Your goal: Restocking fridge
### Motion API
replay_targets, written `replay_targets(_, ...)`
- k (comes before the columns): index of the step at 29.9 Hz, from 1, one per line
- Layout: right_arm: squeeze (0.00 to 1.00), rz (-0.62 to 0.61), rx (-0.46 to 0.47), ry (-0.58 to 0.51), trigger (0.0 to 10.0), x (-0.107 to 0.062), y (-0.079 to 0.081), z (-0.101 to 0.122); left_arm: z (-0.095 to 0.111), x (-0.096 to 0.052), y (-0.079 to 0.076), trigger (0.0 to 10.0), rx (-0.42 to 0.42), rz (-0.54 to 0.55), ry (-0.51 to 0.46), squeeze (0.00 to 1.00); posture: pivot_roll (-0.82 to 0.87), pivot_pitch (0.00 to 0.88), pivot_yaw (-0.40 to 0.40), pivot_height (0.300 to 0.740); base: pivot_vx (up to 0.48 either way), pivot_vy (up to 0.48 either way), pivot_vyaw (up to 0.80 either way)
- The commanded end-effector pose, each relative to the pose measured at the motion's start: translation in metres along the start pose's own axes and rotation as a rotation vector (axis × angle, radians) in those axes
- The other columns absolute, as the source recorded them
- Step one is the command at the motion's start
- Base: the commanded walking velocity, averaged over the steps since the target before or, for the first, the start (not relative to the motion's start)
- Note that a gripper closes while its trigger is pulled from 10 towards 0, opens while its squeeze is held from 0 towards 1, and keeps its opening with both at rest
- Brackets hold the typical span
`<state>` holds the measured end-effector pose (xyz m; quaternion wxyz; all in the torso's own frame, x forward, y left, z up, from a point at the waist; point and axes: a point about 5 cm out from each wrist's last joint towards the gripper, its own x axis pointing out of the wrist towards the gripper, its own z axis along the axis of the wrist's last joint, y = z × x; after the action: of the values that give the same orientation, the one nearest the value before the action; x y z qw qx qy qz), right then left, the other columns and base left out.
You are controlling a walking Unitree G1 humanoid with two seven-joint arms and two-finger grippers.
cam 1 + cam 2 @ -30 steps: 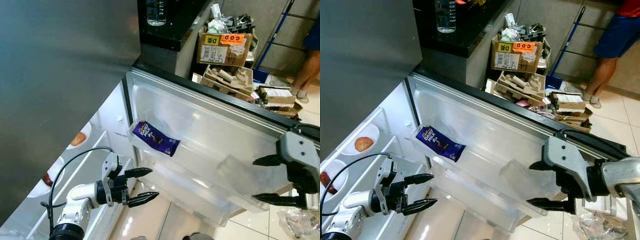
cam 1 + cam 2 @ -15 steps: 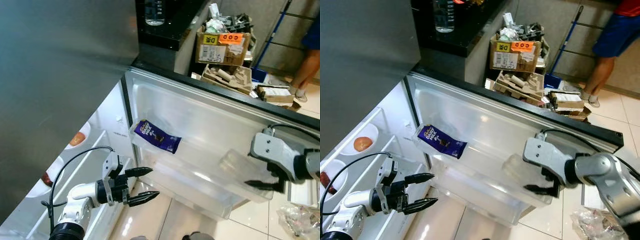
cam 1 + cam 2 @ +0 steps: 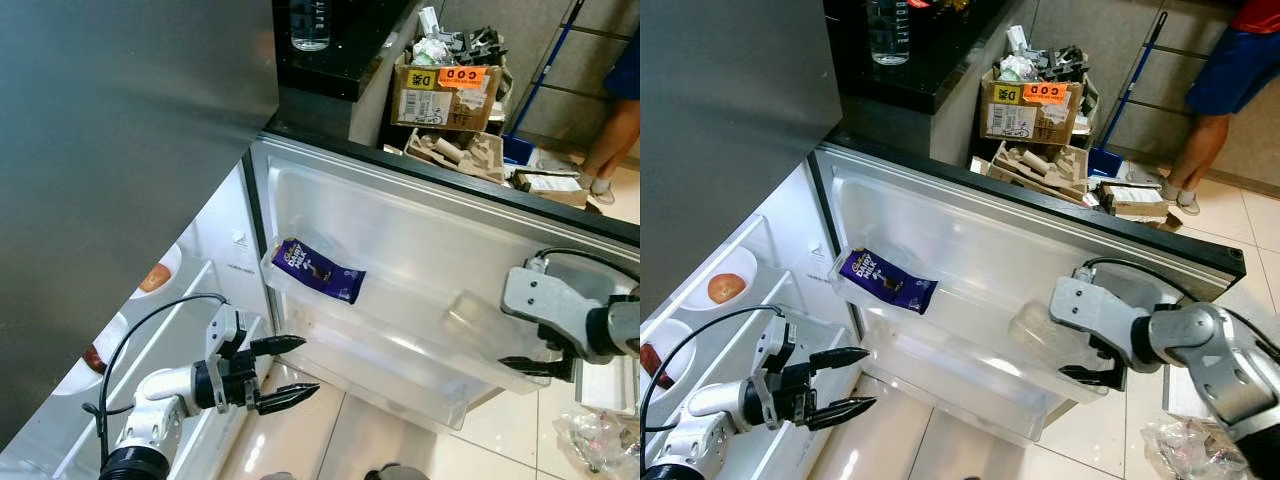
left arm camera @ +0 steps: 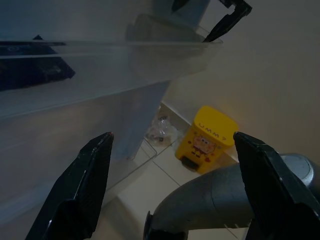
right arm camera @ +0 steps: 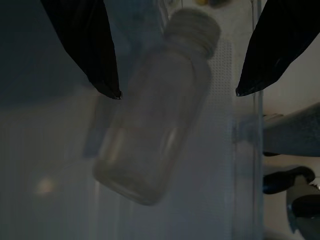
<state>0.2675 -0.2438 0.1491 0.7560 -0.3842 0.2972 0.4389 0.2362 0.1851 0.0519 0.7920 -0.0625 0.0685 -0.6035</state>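
A clear bottle (image 5: 150, 125) lies tilted on its side in the open fridge door's shelf (image 3: 970, 385), its cap toward the right gripper (image 5: 177, 92), whose spread fingers hold nothing; the left gripper (image 3: 290, 370) hangs open, empty

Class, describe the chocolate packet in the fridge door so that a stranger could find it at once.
Start at the open fridge door with its clear plastic shelves. The flat purple chocolate packet lies in the upper clear shelf near the hinge side, above the left pincer. It is the door's one coloured item; the clear plastic bottle farther along is see-through.
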Motion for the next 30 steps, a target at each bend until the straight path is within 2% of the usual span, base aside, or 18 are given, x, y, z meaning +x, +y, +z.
replay_targets(1, 0.00, 0.030, -0.008, 0.000, 10.0, 0.005, 0.003, -0.001, -0.005, 0.001, -0.003, 10.0, -0.012, -0.002, 0.016, 0.00, -0.09, 0.090, -0.045, 0.740, 0.000, 0.000, 0.00)
replay_targets(7, 0.00, 0.044, -0.019, 0.003, 10.0, 0.011, 0.004, 0.001, -0.006, 0.001, -0.004, 10.0, -0.012, -0.004, 0.018, 0.00, -0.09, 0.089, -0.047, 0.740, 0.000, 0.000, 0.00)
replay_targets(13, 0.00, 0.064, -0.011, 0.059, 10.0, 0.019, 0.005, -0.002, -0.006, 0.002, -0.004, 10.0, -0.015, -0.005, 0.017, 0.00, -0.09, 0.093, -0.048, 0.740, 0.000, 0.000, 0.00)
replay_targets(18, 0.00, 0.086, 0.029, 0.119, 10.0, 0.015, 0.004, -0.011, -0.007, 0.002, -0.005, 10.0, -0.017, -0.002, 0.016, 0.00, -0.09, 0.100, -0.051, 0.740, 0.000, 0.000, 0.00)
replay_targets(30, 0.00, 0.122, 0.025, 0.167, 10.0, 0.011, 0.003, -0.014, -0.008, 0.003, -0.005, 10.0, -0.020, 0.007, 0.011, 0.00, -0.09, 0.101, -0.058, 0.740, 0.000, 0.000, 0.00)
